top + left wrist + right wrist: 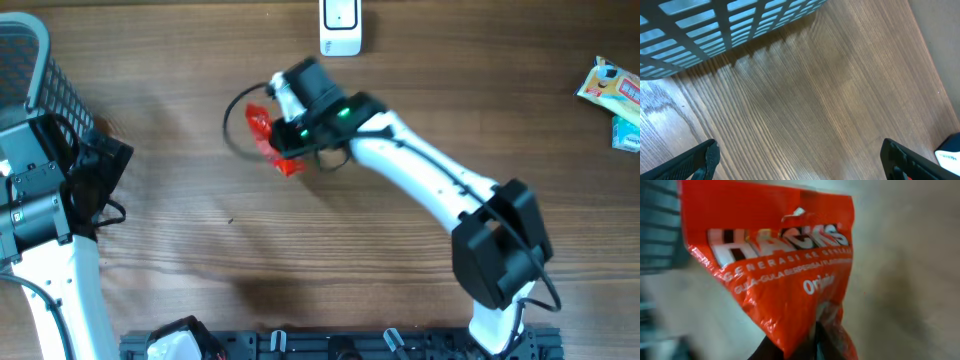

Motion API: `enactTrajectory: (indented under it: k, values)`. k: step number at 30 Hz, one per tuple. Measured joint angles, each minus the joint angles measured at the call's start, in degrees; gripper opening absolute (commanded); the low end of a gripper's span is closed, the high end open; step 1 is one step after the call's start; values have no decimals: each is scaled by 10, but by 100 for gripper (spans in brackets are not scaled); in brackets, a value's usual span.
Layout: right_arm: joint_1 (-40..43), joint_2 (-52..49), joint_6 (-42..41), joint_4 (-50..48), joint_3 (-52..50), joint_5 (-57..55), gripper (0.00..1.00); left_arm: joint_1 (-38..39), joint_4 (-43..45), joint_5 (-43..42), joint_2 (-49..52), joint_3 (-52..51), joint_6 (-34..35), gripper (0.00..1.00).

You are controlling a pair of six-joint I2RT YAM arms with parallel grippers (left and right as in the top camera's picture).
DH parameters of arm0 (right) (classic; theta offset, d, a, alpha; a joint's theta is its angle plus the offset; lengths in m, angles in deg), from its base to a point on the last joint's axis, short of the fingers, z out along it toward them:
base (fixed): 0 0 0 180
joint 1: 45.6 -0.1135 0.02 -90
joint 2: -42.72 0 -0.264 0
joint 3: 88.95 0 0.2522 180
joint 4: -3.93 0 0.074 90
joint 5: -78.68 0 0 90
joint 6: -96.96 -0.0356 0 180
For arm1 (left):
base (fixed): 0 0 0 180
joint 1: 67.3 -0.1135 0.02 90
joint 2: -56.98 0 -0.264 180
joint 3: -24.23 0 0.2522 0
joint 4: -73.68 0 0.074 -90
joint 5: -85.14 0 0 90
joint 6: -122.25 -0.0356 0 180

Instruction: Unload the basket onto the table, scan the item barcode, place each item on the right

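**Right gripper (287,152) pinched on the red packet (262,125), scanner at one o'clock.**
I've got the packet clamped by its lower end, over the middle of the surface (200,260). Its long axis runs eleven to five. The white box I take for the scanner (340,27) sits near, at one o'clock. That makes it the right arm's job. The left gripper (800,160) gapes wide, well apart at nine o'clock.

Red candy bag (785,270), gripped at one end
Glossy, crinkled, tilted; white HACKS lettering across it; white scanner (340,27) sits well apart
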Motion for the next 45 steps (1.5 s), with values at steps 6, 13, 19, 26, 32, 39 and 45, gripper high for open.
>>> enactTrajectory:
  k: [6,13,19,26,32,39,45]
  values:
    - [43,-5,-136,-176,-174,255,4,0,0,0,0,0,0,100]
    - [50,-10,-280,-306,-316,296,12,0,0,0,0,0,0,100]
    - [140,-9,-211,-126,-298,215,32,0,0,0,0,0,0,100]
    - [196,-2,-30,138,-180,87,100,0,0,0,0,0,0,100]
    - [195,5,32,225,-125,73,67,0,0,0,0,0,0,100]
    - [184,5,92,239,-125,121,49,0,0,0,0,0,0,100]
    - [116,5,99,188,-125,107,30,0,0,0,0,0,0,100]
